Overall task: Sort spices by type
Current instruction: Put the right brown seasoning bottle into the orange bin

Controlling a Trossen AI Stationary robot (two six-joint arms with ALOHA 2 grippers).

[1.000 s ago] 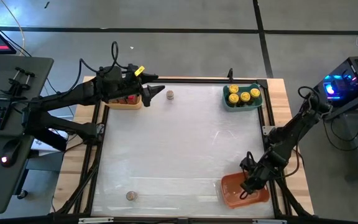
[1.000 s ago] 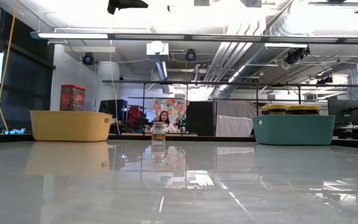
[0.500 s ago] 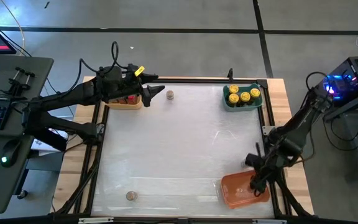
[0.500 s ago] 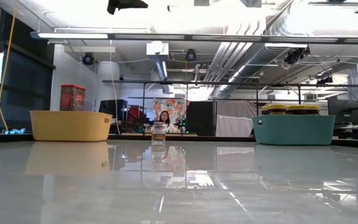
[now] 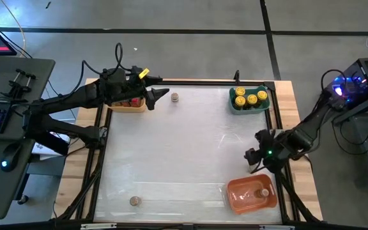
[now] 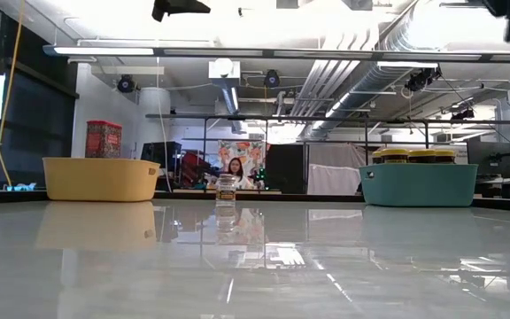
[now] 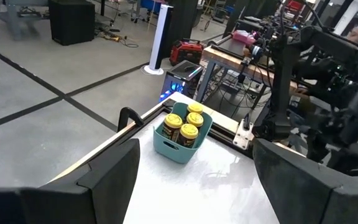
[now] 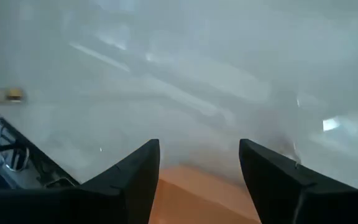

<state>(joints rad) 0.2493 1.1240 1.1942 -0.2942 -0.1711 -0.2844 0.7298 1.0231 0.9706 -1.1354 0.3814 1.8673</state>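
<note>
At the near edge of the table [image 5: 171, 160], a small grey-brown jar [image 5: 133, 201] is standing alone toward the left corner, and the orange tray [image 5: 238, 198] is sitting at the near right corner with another small jar [image 5: 262, 192] lying inside it. Just beyond that tray, the right gripper [image 5: 253, 158] is hovering above a small jar standing on the tabletop; in the right wrist view its fingers [image 8: 135, 177] are standing well apart with nothing between them, the orange tray's rim [image 8: 197, 190] showing under them. Farther back, along the far edge, the left gripper [image 5: 160, 96] is hanging beside the yellow tray [image 5: 128, 105], its two fingers [image 7: 114, 168] spread wide and gripping nothing. Just beside that gripper another grey-brown jar [image 5: 175, 97] is standing on the table, which the low view is showing between the two far trays [image 6: 227, 188]. A red boxy spice container [image 6: 104, 139] is rising out of the yellow tray [image 6: 101, 179] in the low view. At the far right corner the teal tray [image 5: 236, 106] is holding four yellow-lidded jars [image 5: 248, 97], packed close together, as the left wrist view is also showing [image 7: 186, 124]. Beyond the table, a person [image 6: 234, 168] is sitting in the room behind.
</note>
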